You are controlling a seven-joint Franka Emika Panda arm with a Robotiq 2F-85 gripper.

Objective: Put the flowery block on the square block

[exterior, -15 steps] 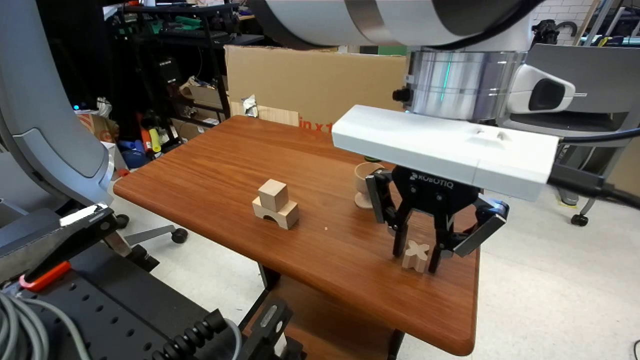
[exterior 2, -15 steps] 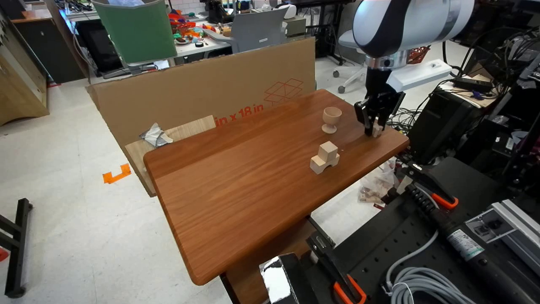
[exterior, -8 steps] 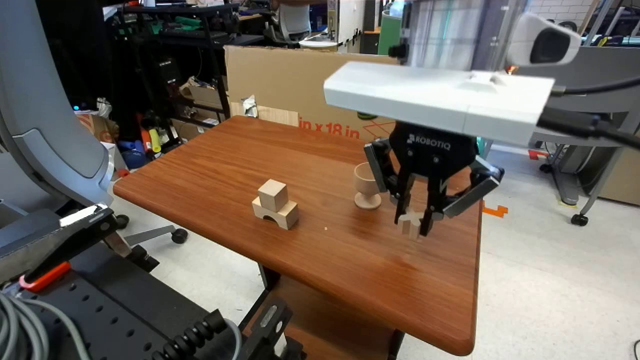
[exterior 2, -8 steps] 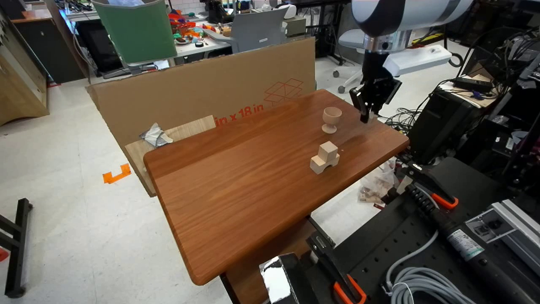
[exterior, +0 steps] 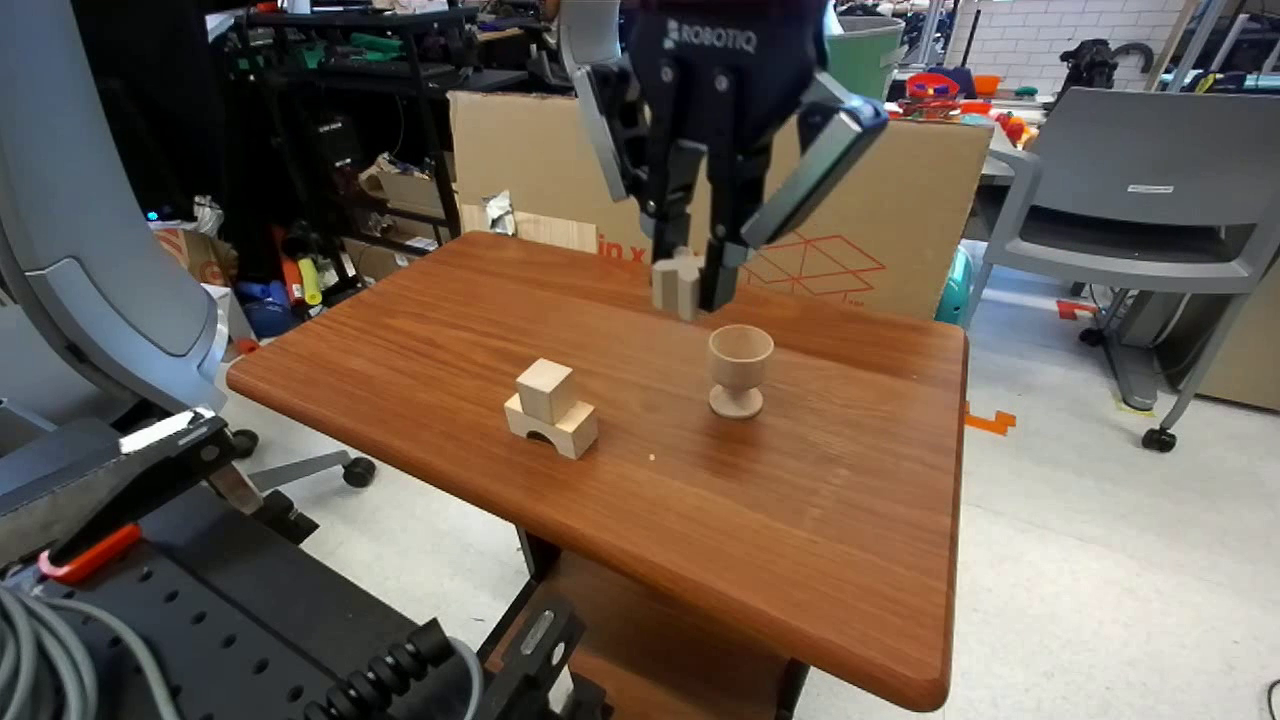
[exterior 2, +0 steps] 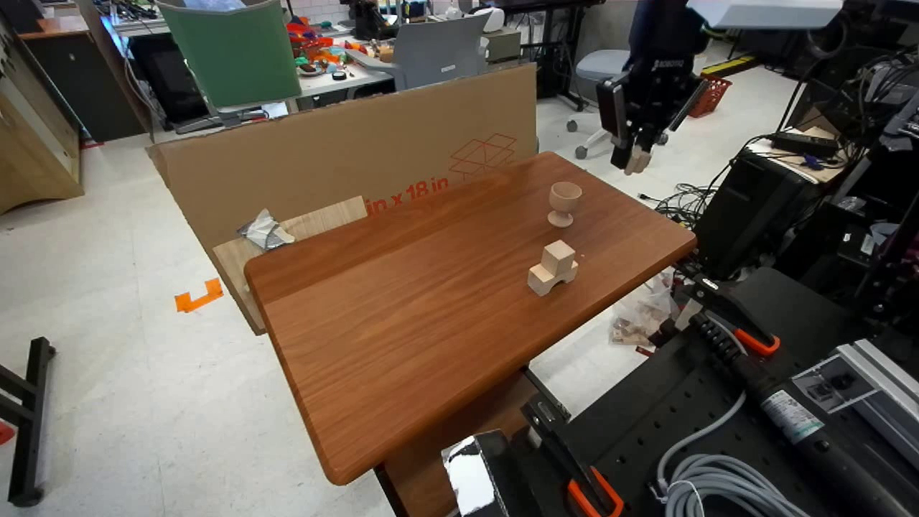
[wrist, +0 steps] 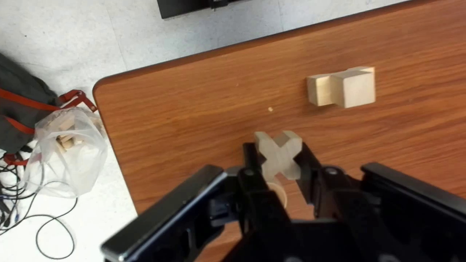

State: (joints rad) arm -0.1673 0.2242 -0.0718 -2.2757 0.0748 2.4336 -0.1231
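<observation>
Robotiq gripper clasps the X-shaped flowery block aloft, and there's the square block, atop its arch block, near two o'clock in the wrist view!

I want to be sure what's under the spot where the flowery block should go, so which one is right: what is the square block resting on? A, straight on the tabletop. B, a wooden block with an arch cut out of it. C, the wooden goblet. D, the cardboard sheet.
B: in both exterior views the square block sits on top of the arched block.
</observation>
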